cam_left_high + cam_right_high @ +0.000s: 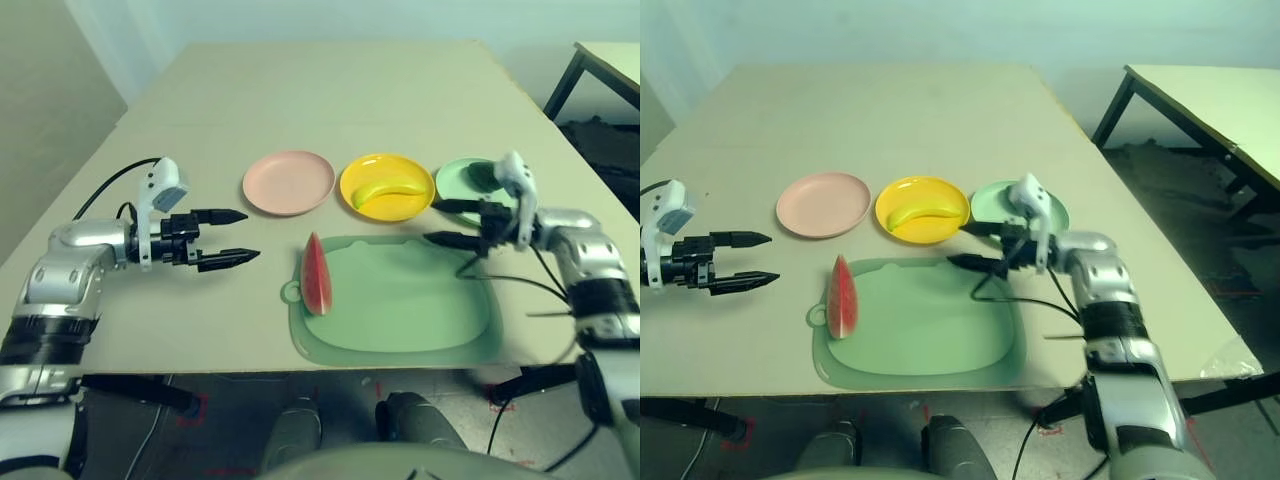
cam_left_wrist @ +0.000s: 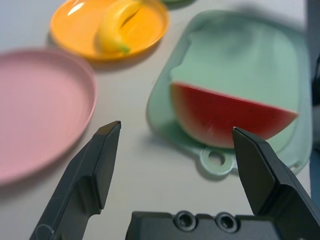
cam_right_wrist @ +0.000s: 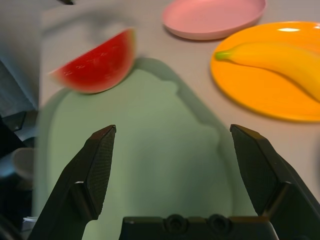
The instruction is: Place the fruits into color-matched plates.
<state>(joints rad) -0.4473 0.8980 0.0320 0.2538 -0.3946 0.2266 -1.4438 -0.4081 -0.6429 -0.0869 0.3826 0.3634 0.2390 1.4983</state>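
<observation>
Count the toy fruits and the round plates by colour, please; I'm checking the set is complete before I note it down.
Red watermelon wedge: 1
Yellow banana: 1
Dark green avocado: 1
Pink plate: 1
Yellow plate: 1
Mint green plate: 1
Total: 6 (3 fruits, 3 plates)

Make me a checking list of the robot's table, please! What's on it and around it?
Surface: pale table, with a green mat.
Job's things: watermelon on the mat; banana on the yellow plate; avocado on the mint plate; pink plate bare.
Clutter: nothing seen.
Grippers: left and right both open, holding nothing.
Cables: black ones by both arms.
Surroundings: second table on the robot's right; red marks on the floor.
</observation>
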